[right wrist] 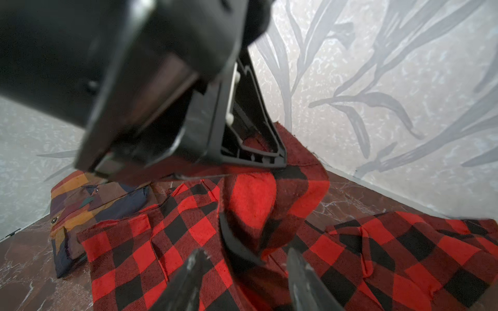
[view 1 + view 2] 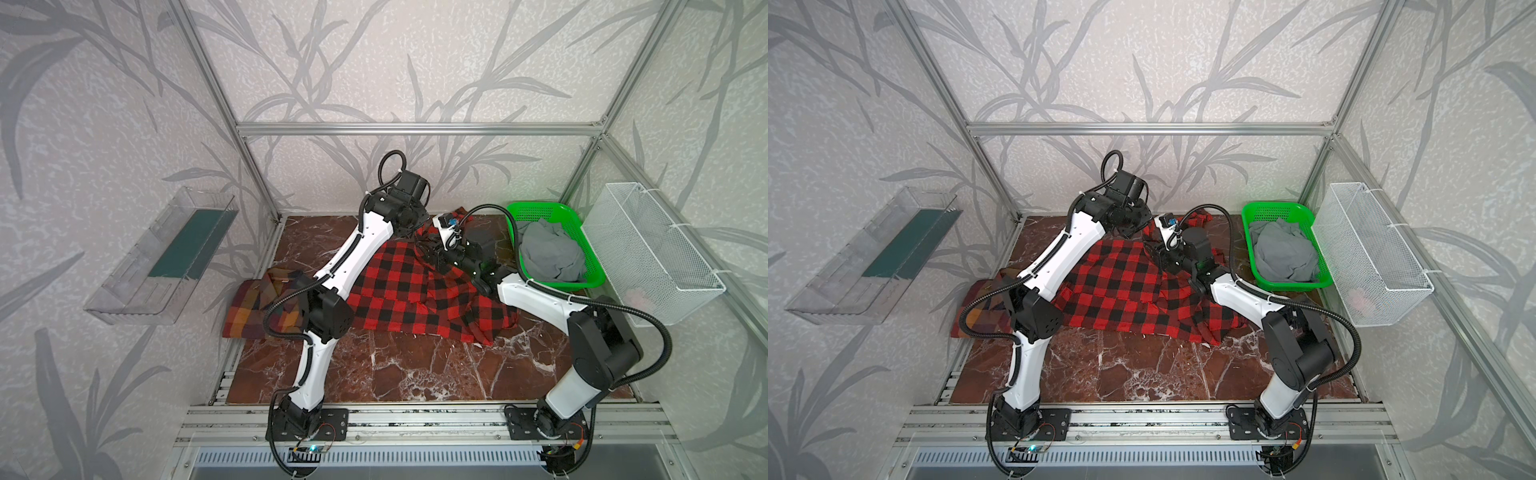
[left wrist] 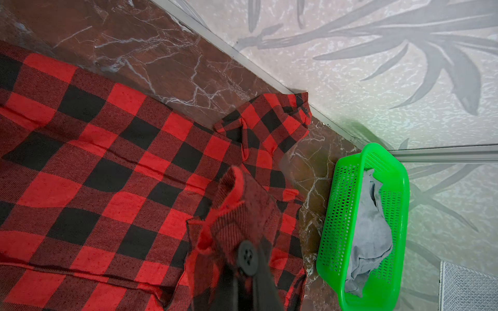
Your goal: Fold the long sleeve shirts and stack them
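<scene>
The red-and-black shirt [image 2: 399,291] is found spread on the bench [image 2: 415,374]. Its long axis runs across the bench from the left arm's side to the right arm's side, and its far edge lies close to the back wall. The plaid shirt [image 2: 249,307] is noted as a folded packet at the bench's left edge, just beside the red one.

The left fingers [image 3: 265,290] are closed tight on a buttoned edge of the red-and-black shirt, which is raised off the bench at the far side. The right fingers [image 1: 188,280] stand apart with nothing clamped. The raised fold lies directly ahead of them, with the left grip just beyond.

It is judged that the coming move turns on this nearness. A second hold is to be taken just beside the left grip, so that the edge can be drawn out along the long axis.
</scene>
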Available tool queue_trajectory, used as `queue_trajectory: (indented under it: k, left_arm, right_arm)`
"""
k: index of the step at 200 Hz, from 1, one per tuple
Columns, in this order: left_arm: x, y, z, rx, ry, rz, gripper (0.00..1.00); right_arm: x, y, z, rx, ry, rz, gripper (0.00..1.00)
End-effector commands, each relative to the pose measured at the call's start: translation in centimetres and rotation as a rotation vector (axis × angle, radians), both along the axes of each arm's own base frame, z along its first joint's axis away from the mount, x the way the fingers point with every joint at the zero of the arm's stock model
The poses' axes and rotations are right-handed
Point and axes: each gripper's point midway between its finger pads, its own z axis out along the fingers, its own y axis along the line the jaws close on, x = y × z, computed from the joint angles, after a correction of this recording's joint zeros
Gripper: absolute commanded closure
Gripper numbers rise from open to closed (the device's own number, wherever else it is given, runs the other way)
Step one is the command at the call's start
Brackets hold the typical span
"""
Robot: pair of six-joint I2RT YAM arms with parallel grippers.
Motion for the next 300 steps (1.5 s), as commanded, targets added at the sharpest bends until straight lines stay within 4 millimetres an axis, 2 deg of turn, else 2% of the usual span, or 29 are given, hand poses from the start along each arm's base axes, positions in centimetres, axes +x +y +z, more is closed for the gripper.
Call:
queue_trajectory:
  k: [1, 15, 30, 36, 46, 59, 78, 98, 103, 129, 141, 142, 144, 157, 170, 211, 231, 251, 256, 260, 300]
  left_arm:
    - [-0.1, 0.2, 1.4, -0.007, -0.022, -0.013, 1.00]
    - [-0.1, 0.1, 1.4, -0.006, -0.023, -0.017, 1.00]
    - [0.0, 0.0, 1.5, -0.005, -0.028, -0.024, 1.00]
    - [0.0, 0.0, 1.5, -0.004, -0.028, -0.027, 1.00]
    - [0.0, -0.1, 1.5, -0.007, -0.030, -0.032, 1.00]
    - [0.1, -0.3, 1.6, -0.012, -0.032, -0.041, 1.00]
    - [0.1, -0.3, 1.8, -0.012, -0.040, -0.045, 1.00]
    - [0.2, -0.2, 2.1, -0.009, -0.048, -0.053, 1.00]
    - [0.3, -0.2, 2.0, -0.007, -0.049, -0.054, 0.97]
    - [0.5, 0.4, 2.7, -0.006, -0.065, -0.058, 0.72]
    - [0.6, 0.8, 3.2, 0.002, -0.078, -0.060, 0.63]
    - [0.6, 0.8, 3.3, 0.003, -0.080, -0.060, 0.62]
    - [0.6, 1.0, 3.3, 0.006, -0.081, -0.059, 0.60]
    - [0.7, 1.7, 4.1, 0.019, -0.100, -0.062, 0.46]
    - [0.6, 2.9, 4.9, 0.045, -0.118, -0.058, 0.38]
    - [-0.4, 7.0, 7.4, 0.179, -0.172, -0.046, 0.29]
    - [-1.3, 8.4, 7.6, 0.253, -0.179, -0.051, 0.28]
    - [-2.4, 9.6, 6.6, 0.309, -0.160, -0.058, 0.27]
    - [-2.8, 9.9, 6.3, 0.322, -0.154, -0.059, 0.27]
    - [-3.0, 10.1, 6.0, 0.333, -0.147, -0.061, 0.27]
    - [-6.0, 13.5, 3.0, 0.396, -0.094, -0.050, 0.23]
  right_arm:
    - [0.9, 1.2, 0.2, -0.011, -0.011, 0.038, 0.49]
    - [1.2, 1.6, -0.4, -0.030, 0.003, 0.048, 0.50]
    - [1.5, 1.8, -0.8, -0.040, 0.009, 0.054, 0.58]
    - [1.5, 1.9, -0.7, -0.040, 0.009, 0.060, 0.63]
    - [1.7, 2.2, -0.6, -0.051, 0.013, 0.071, 0.82]
    - [1.8, 2.0, -0.4, -0.055, 0.007, 0.065, 0.91]
    - [1.8, 1.9, -0.2, -0.058, 0.005, 0.071, 1.00]
    - [1.7, 1.6, 0.0, -0.054, 0.006, 0.075, 1.00]
    - [1.7, 1.4, 0.1, -0.051, 0.003, 0.071, 1.00]
    - [1.7, -0.4, 2.0, -0.007, -0.023, 0.031, 1.00]
    - [2.1, -1.3, 2.4, 0.013, -0.023, 0.008, 1.00]
    - [1.9, -1.7, 3.6, 0.025, -0.042, 0.003, 1.00]
    - [1.9, -2.0, 4.1, 0.033, -0.047, -0.002, 1.00]
    - [2.4, -3.8, 5.3, 0.064, -0.050, -0.036, 1.00]
    - [3.2, -5.9, 6.6, 0.100, -0.055, -0.068, 1.00]
    - [5.7, -13.5, 11.2, 0.272, -0.062, -0.160, 1.00]
    - [6.7, -15.1, 13.1, 0.328, -0.047, -0.133, 1.00]
    - [7.8, -15.8, 13.3, 0.346, -0.004, -0.113, 1.00]
    - [7.8, -15.8, 13.9, 0.357, -0.002, -0.097, 1.00]
    - [8.5, -15.8, 12.7, 0.359, 0.032, -0.093, 1.00]
    - [9.9, -15.8, 9.8, 0.334, 0.156, -0.109, 1.00]
